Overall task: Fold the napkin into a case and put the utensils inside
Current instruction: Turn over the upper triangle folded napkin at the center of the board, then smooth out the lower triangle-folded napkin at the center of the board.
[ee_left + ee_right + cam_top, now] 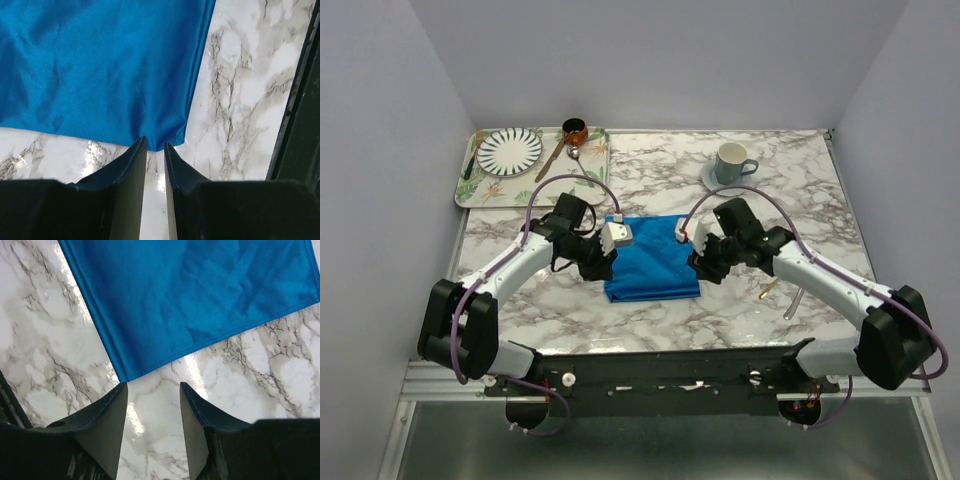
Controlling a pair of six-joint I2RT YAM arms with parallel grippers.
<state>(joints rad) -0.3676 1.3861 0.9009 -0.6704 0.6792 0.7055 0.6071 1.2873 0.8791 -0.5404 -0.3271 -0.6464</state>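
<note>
The blue napkin (652,262) lies folded into a flat rectangle on the marble table, between my two grippers. My left gripper (604,268) is low at its near-left corner. In the left wrist view the napkin (100,65) fills the top, and its corner reaches the tips of my left gripper (155,145), whose jaws stand a narrow gap apart with marble showing between them. My right gripper (701,264) is at the near-right corner. In its wrist view my right gripper (152,385) is open and empty, just short of the napkin's (190,295) corner. The gold spoon (767,291) and the silver utensil (792,303) lie right of the napkin.
A patterned tray (470,185) at the back left holds a striped plate (509,151), a small brown pot (575,130) and a brown-handled spoon (556,157). A grey mug (731,162) stands on a saucer at the back right. The table's dark front rail (300,125) runs close by.
</note>
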